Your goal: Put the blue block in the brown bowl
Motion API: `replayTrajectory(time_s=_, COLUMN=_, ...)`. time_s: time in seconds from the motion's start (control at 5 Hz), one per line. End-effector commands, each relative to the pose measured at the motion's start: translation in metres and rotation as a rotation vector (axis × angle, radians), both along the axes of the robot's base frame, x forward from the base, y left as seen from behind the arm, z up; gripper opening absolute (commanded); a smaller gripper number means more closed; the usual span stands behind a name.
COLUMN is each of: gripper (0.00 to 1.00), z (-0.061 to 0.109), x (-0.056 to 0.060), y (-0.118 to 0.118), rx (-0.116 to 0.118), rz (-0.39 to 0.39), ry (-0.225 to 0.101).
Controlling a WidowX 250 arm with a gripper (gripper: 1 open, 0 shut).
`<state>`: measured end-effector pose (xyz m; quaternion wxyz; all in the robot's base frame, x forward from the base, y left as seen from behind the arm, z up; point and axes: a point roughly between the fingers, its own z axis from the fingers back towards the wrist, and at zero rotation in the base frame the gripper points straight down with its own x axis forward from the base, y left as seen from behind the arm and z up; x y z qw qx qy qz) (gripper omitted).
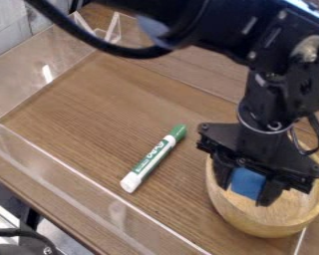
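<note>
Small blue block (247, 183), partly hidden; apparently within pale wooden bowl (266, 217)

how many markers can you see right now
1. The marker lies on the table, left of the bowl in the picture. The arm blocks part of the view, so another could be hidden.

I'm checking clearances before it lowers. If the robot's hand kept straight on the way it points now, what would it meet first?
Probably the inside of the round light-brown wooden bowl, led by the blue rectangular block between its fingers; remaining depth is unclear.
</note>
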<state>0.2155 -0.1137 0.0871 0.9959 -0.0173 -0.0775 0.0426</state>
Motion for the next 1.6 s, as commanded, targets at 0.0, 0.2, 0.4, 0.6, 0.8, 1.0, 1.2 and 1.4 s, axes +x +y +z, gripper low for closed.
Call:
replayTrajectory(time_s=0.0, gripper=0.0, z=0.013, x=0.0088, y=-0.0025, rx=-0.035, rz=0.011, ry=-0.04)
replayTrajectory(time_s=0.2, gripper=0.0, z=0.0133, x=0.0081, y=-0.0013, rx=-0.04, rz=0.015, ry=-0.032)
replayTrajectory(time_s=0.4, gripper=1.0, z=0.0115, x=0.0079, y=-0.0017, rx=-0.045, rz=0.027, ry=-0.022)
replayTrajectory(time_s=0.6, gripper=1.0, z=0.0132, x=0.0085, y=0.0005, rx=-0.045, rz=0.035, ry=-0.009)
replayTrajectory(time_s=0.8, gripper=1.0, z=0.0122, x=0.0093, y=0.0009, rx=-0.043, rz=0.043, ry=0.002)
replayTrajectory(time_s=1.0, gripper=1.0, z=0.0109, x=0.01, y=0.0013, rx=-0.042, rz=0.048, ry=0.013)
replayTrajectory(time_s=1.2, gripper=1.0, z=0.0095, x=0.0107, y=0.002, rx=-0.04, rz=0.051, ry=0.022)
replayTrajectory(time_s=1.4, gripper=1.0, z=0.0082, x=0.0113, y=0.0025, rx=-0.038, rz=0.054, ry=0.031)
